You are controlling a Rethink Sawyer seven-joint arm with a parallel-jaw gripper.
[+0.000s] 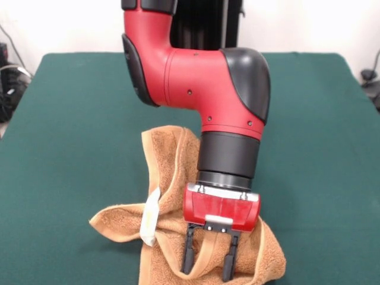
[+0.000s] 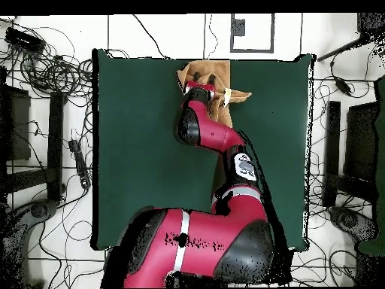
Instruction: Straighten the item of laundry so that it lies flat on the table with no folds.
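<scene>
You're looking at the green surface (image 1: 71, 119) stretching wide around everything. The red and black arm (image 1: 196, 89) is reaching down from the far side over its near edge. The towel (image 1: 169, 172) is lying crumpled at the near edge of the surface in the front view, bunched and folded over itself, one strip running toward the far side and a flap sticking out left. The hand (image 1: 209, 261) is hanging just above the towel's near part, its two black fingers (image 1: 189, 252) spread apart, gripping nothing. A white tag (image 1: 151, 217) is standing out on the towel's left fold.
</scene>
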